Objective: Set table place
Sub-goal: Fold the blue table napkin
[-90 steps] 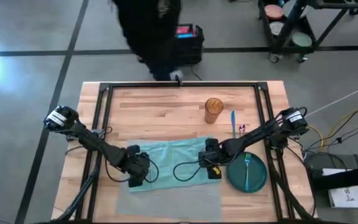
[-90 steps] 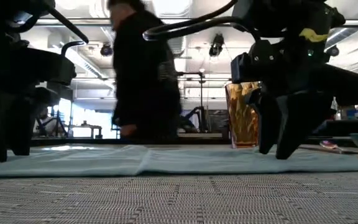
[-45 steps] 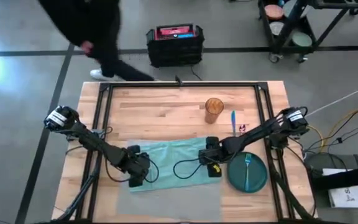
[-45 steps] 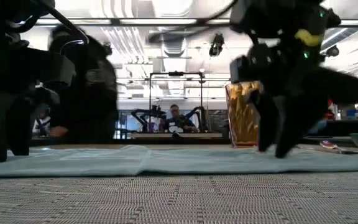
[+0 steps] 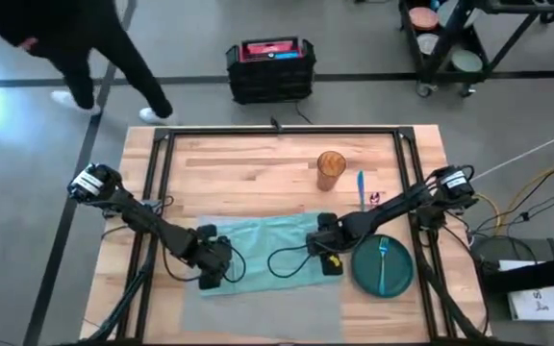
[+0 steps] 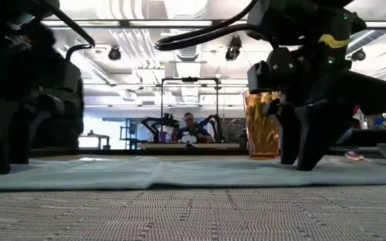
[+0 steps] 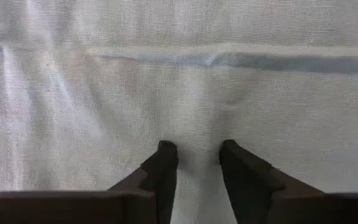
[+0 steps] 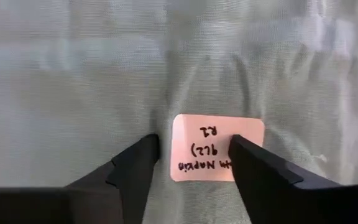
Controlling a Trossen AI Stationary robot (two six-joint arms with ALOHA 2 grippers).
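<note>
Person [image 5: 56,38] shifting from upper centre toward upper left of high view since earlier frames; both arms staying put. Left gripper [image 5: 212,274] pressing down on teal napkin [image 5: 267,245] at its left end, lower centre-left of frame, jaws slightly apart, cloth between tips. Right gripper [image 5: 327,258] standing on napkin's right end, jaws apart, straddling pink label [image 8: 215,148]. Grey placemat [image 5: 258,312] lying at bottom centre of table [image 5: 248,168], napkin overlapping its upper part. Green plate [image 5: 383,269] sitting just right of napkin, amber cup [image 5: 331,169] above
</note>
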